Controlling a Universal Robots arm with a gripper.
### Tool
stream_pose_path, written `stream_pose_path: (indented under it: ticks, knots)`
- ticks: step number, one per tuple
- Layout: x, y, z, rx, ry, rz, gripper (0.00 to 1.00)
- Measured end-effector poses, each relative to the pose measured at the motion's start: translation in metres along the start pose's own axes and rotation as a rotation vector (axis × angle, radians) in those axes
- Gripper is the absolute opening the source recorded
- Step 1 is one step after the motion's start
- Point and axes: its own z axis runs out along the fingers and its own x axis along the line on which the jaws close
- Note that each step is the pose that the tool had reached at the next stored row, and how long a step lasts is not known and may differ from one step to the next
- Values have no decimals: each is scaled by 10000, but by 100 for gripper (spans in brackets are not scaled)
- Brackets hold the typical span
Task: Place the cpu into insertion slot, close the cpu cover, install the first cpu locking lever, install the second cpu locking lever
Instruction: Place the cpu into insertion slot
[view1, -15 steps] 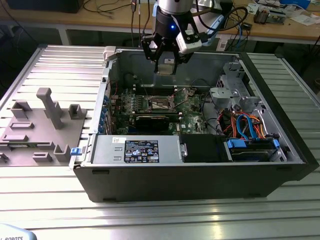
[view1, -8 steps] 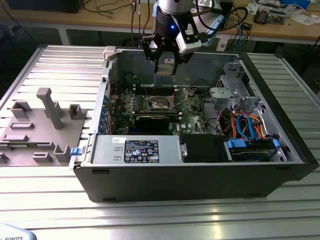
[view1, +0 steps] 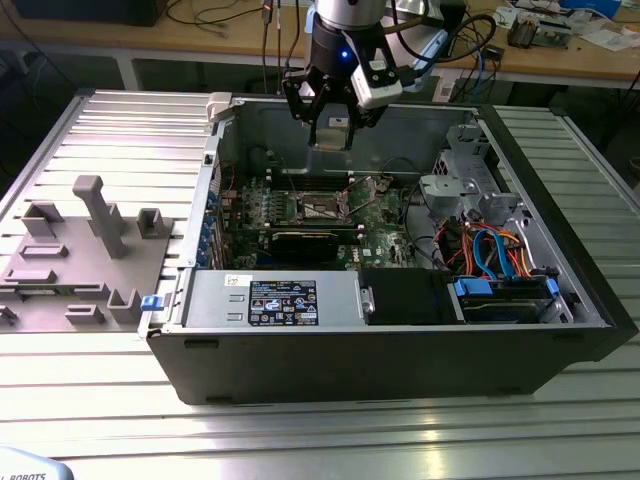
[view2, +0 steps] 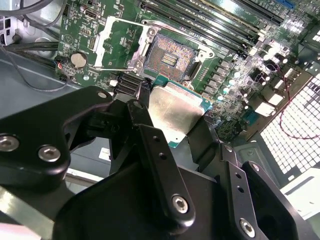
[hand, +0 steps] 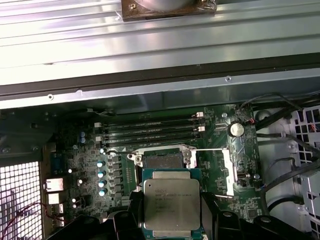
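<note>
My gripper (view1: 330, 132) hangs above the open computer case, shut on the cpu (view1: 330, 126). In both wrist views the cpu (hand: 171, 202) (view2: 175, 112) shows as a silvery square chip on a green base, clamped at two opposite edges by the black fingers (hand: 134, 212). Just beyond it on the green motherboard lies the insertion slot (hand: 164, 161) (view2: 170, 57) (view1: 322, 207), a dark bare recess. The cpu cover (hand: 231, 172) (view2: 101, 45) is swung open beside the slot, its metal frame lying flat with the board showing through its window.
Long memory slots (hand: 150, 131) run along the far side of the socket. A grey drive cage (view1: 462, 175), coloured cables (view1: 495, 250) and a power supply (view1: 280, 300) stand inside the case. A grey fixture (view1: 95, 240) stands on the ribbed table at the exterior view's left.
</note>
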Motion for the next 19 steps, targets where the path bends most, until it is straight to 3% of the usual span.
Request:
stream_pose_path:
  ticks: [19]
  knots:
    - [0, -1, 8, -3, -14, 152, 54]
